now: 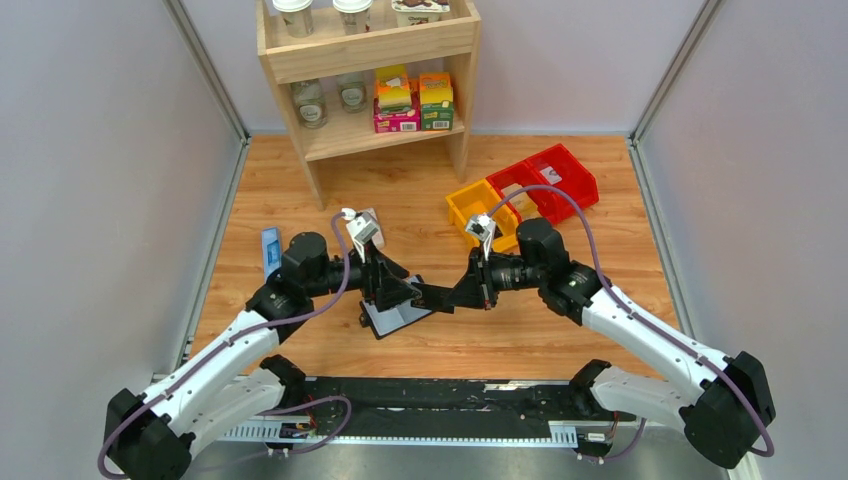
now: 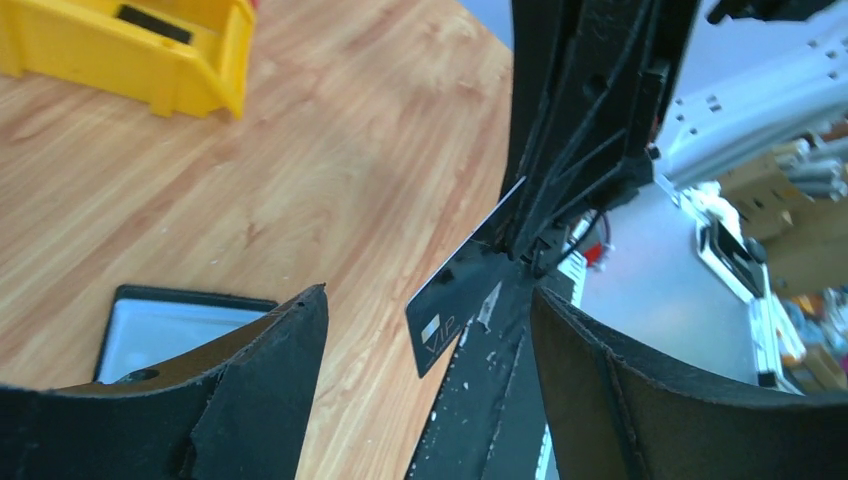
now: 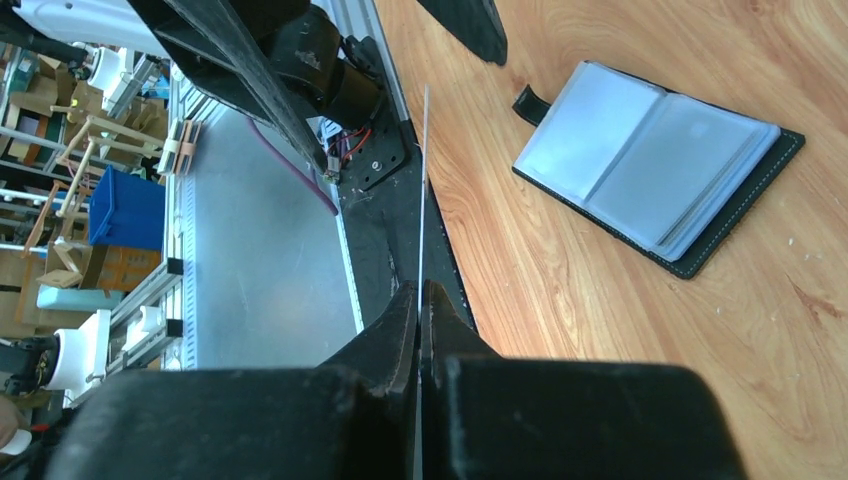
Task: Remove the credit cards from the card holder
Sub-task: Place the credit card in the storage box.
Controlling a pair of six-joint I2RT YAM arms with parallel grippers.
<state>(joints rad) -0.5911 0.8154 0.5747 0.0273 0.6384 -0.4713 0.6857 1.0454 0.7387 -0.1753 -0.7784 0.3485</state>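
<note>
One dark card [image 2: 455, 295] is pinched at its lower end between the fingers of the right claw [image 3: 421, 300], which are pressed together on it. In the right wrist view the card shows edge-on, as a thin pale line rising from the fingertips toward the upper middle of the frame. In the left wrist view its flat face shows at the centre, tilted, with pale "VIP" lettering near the lower corner.

The card holder [image 3: 650, 165] lies open and flat on the bench [image 3: 620, 330], at the upper right of the right wrist view. Its grey-blue clear pockets face up and its small snap tab sticks out at the upper left end. It is apart from the lifted card.

The left claw [image 2: 428, 300] is spread wide, its two black fingers [image 2: 250, 400] filling the lower corners of the left wrist view. The card appears in the gap between them without touching either. A corner of the card holder shows at the lower left of that frame. From above, both claws meet near the centre of the frame, the left one over the card holder. It does not touch the holder.

A yellow bin [image 1: 480, 210] stands on the bench right of centre in the overhead view.
</note>
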